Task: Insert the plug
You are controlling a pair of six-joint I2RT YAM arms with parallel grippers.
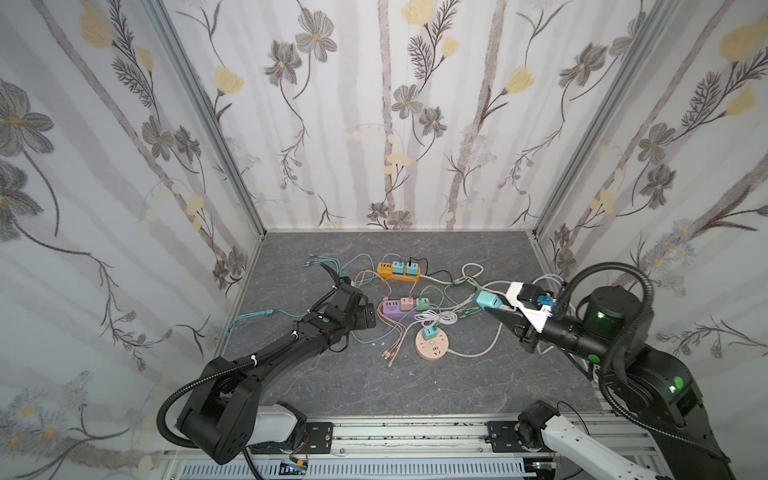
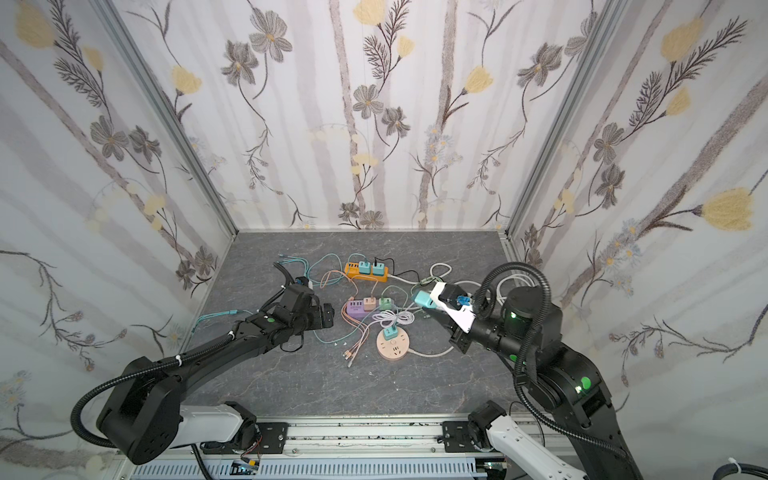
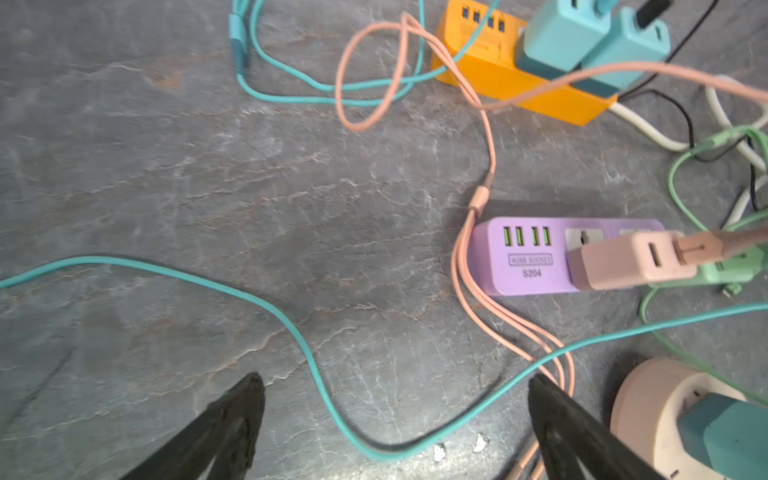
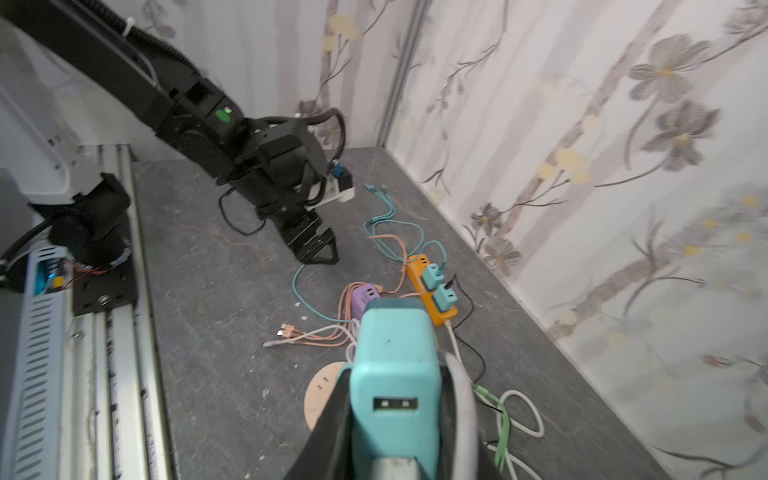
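Note:
My right gripper (image 1: 494, 305) is shut on a teal plug (image 1: 485, 299), a blocky adapter with a USB slot on its face (image 4: 395, 403). It hangs above the table, to the right of the purple power strip (image 1: 390, 309). In the right wrist view the plug (image 4: 395, 357) fills the space between the fingers (image 4: 332, 419). Below it lies a round peach socket (image 1: 434, 349) with a teal adapter plugged in. An orange strip (image 1: 392, 275) at the back carries two teal adapters. My left gripper (image 1: 368, 318) stands open left of the purple strip (image 3: 523, 257), with a teal cable (image 3: 316, 374) and pink cables on the table beneath it.
Pink, teal, green, white and black cables (image 1: 436, 318) tangle around the strips across the middle of the grey table (image 1: 374, 386). Flowered walls close in the left, back and right. An aluminium rail (image 1: 415, 432) runs along the front edge.

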